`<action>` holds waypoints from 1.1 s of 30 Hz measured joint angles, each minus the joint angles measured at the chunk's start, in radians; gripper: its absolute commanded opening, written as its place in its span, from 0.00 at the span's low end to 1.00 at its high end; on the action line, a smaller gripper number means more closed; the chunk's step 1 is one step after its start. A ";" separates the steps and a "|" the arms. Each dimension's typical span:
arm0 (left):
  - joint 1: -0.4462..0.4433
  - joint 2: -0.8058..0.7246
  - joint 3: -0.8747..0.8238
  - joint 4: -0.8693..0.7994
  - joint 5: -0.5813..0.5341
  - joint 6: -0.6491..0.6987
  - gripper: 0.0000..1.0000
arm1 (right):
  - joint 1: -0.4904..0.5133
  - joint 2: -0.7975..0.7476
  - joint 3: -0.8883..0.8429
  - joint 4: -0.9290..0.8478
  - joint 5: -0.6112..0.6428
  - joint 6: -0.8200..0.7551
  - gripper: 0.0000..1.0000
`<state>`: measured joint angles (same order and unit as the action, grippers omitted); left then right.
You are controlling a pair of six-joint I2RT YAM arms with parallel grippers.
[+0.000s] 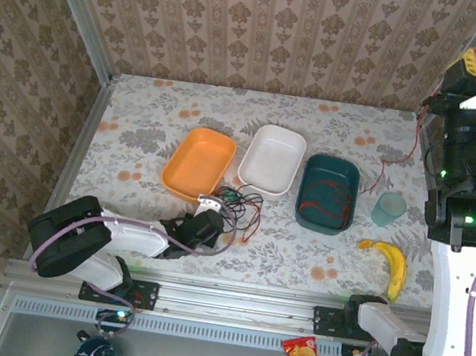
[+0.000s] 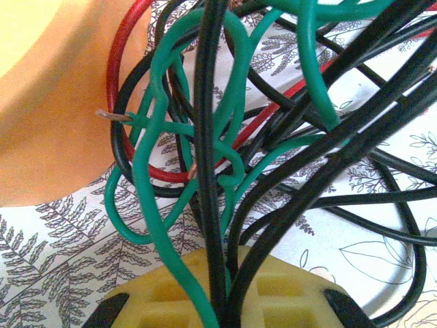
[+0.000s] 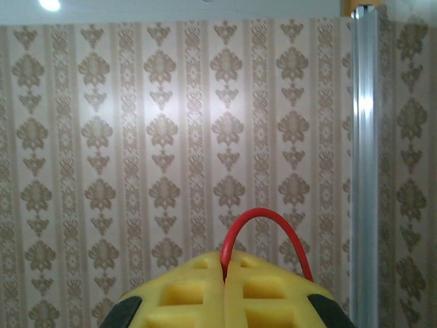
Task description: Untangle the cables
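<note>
- Plainly, the step in hand looks like carrying off one strand already out of the knot: the right fingers [image 3: 225,292] are clenched on a red cable [image 3: 263,217], held high beside the patterned wall, and in the top view a thin red line runs down from there to the table [image 1: 137,136]
- The left fingers [image 2: 218,307] sit low on the table, clamped on the cables [image 1: 239,203], with black and green strands passing between them; the bundle lies just in front of the orange tray [image 1: 195,164] and the white tray [image 1: 273,156]
- To do it well, I judge the left side should keep its hold on the bundle while the right side carries the red strand slowly; a sharp swing could catch the trailing end on the cup or a tray
- In the left wrist view a red loop runs under black and green ones, so drawing that one out probably needs pauses, and a fresh hold nearer the knot if it snags
- The slack red strand passes near the cup [image 1: 387,209], which it could tip
- The orange and white trays look empty; the teal tray [image 1: 337,177] holds a red strand on its floor, and I cannot tell whether it is the one being held; what the cup holds I cannot tell
</note>
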<state>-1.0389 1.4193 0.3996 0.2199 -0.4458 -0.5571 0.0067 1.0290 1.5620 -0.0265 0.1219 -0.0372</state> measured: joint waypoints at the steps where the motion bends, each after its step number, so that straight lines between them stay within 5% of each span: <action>1: 0.000 0.000 0.000 0.000 0.000 0.001 0.00 | 0.000 -0.013 -0.023 -0.001 0.009 -0.006 0.00; 10: 0.000 0.001 0.000 0.000 0.000 0.002 0.00 | 0.000 -0.054 -0.133 -0.026 0.037 -0.017 0.00; 21: 0.000 0.008 0.002 0.004 0.000 0.005 0.00 | 0.000 -0.050 -0.070 -0.033 0.026 -0.039 0.00; 33: 0.006 0.028 0.018 0.012 0.001 0.013 0.00 | 0.005 -0.042 0.071 -0.019 -0.157 0.011 0.00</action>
<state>-1.0332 1.4471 0.4171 0.2317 -0.4446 -0.5446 0.0113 0.9871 1.6333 -0.0456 -0.0349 -0.0265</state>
